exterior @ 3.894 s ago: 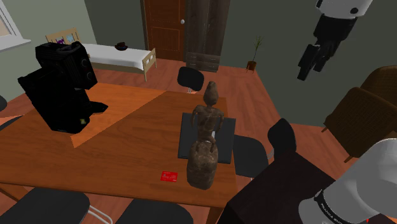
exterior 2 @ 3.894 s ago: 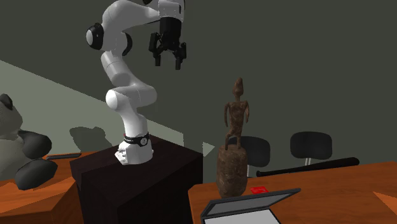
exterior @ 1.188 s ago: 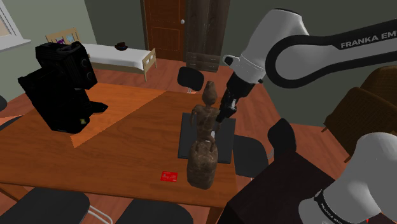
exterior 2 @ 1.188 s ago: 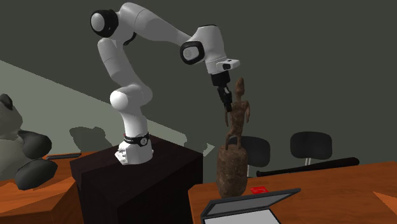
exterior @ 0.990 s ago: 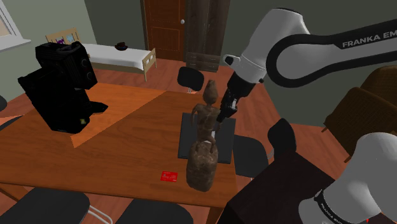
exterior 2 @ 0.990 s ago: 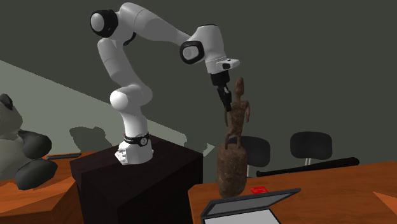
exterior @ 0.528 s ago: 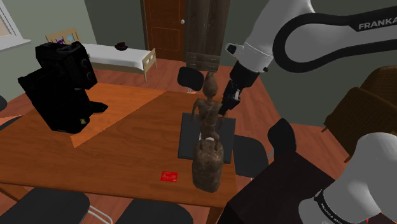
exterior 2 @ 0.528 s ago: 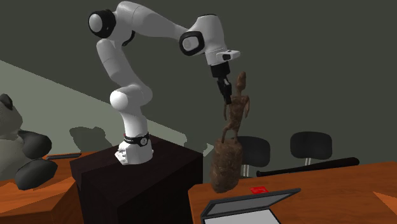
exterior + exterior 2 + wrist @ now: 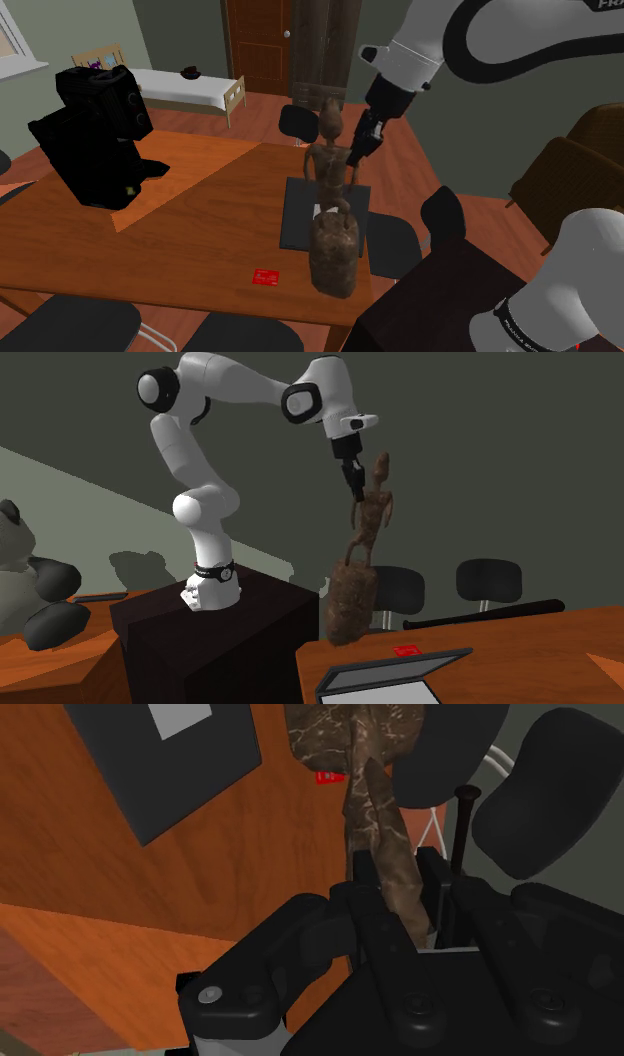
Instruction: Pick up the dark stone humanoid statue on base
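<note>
Tool [image 9: 354, 155] clamped on one arm of the statue [image 9: 326, 165] | over the last half second the statue has risen and tipped — base now beside the red card [image 9: 265, 277], seemingly clear of the worktop [image 9: 190, 230] | you likely have the lift; watch the swing.

mottled brown stone humanoid statue [image 9: 333, 250] | small red flat card [image 9: 266, 277] | orange-brown wooden table [image 9: 200, 220] | all-black two-finger gripper [image 9: 358, 152]
</note>
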{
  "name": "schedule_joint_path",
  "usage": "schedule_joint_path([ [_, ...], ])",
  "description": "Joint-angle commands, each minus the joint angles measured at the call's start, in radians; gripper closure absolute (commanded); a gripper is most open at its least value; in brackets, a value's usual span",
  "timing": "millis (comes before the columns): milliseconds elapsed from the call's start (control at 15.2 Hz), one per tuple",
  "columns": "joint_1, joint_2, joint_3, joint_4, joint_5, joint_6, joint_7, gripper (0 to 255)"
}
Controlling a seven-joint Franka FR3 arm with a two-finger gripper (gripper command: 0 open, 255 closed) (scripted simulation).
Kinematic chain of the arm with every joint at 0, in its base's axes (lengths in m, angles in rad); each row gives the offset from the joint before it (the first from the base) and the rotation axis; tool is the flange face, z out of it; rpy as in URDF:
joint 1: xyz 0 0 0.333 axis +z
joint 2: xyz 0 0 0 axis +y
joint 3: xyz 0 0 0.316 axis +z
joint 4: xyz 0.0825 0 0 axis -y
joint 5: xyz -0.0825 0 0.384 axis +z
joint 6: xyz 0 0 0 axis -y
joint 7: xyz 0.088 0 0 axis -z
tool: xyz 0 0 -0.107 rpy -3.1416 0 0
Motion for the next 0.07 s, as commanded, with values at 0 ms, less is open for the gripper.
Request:
schedule_joint_path([
  [0,0.0,-0.001,0.0,0.013,-0.001,-0.009,0.002,255],
])
